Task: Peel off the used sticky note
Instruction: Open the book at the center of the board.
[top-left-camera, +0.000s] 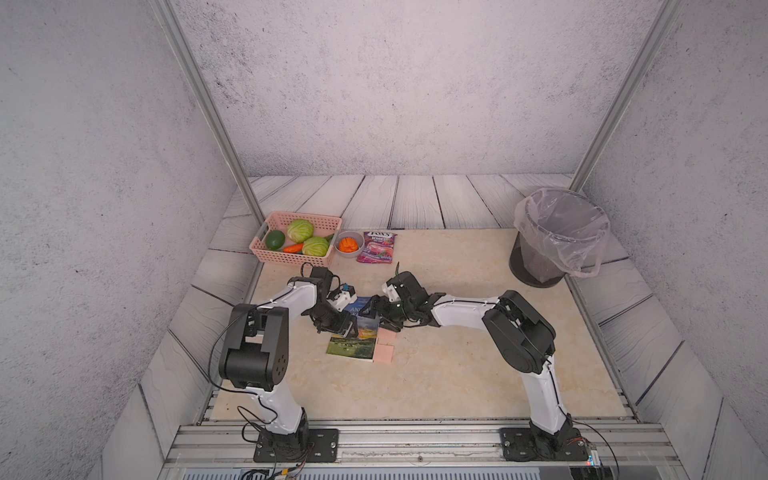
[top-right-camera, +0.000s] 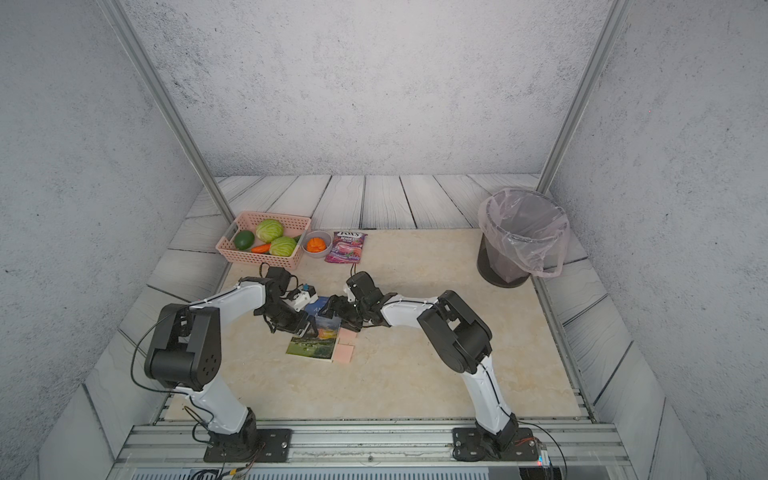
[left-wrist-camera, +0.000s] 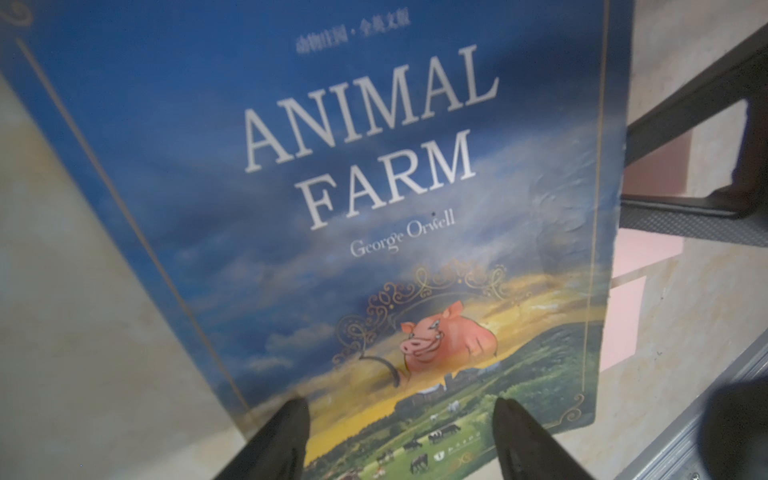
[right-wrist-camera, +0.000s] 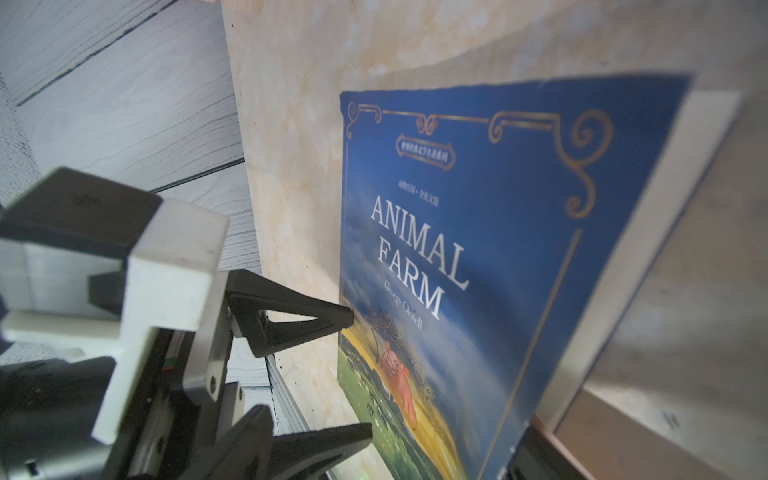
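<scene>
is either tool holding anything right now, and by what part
Nothing is gripped: left tool open over the Animal Farm book, right tool open by the pink sticky notes.

rectangular paperback book (left-wrist-camera: 208, 166): blue cover, gold border, pink pig | square paper sticky notes (top-left-camera: 383, 354): plain pink | plastic basket (top-left-camera: 291, 259): pink lattice

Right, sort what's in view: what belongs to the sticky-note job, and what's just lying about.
Job: Animal Farm book, pink sticky notes along its edge, left gripper, right gripper; possibly the lined bin.
Lying about: pink basket of vegetables, small bowl, sweets packet.
</scene>
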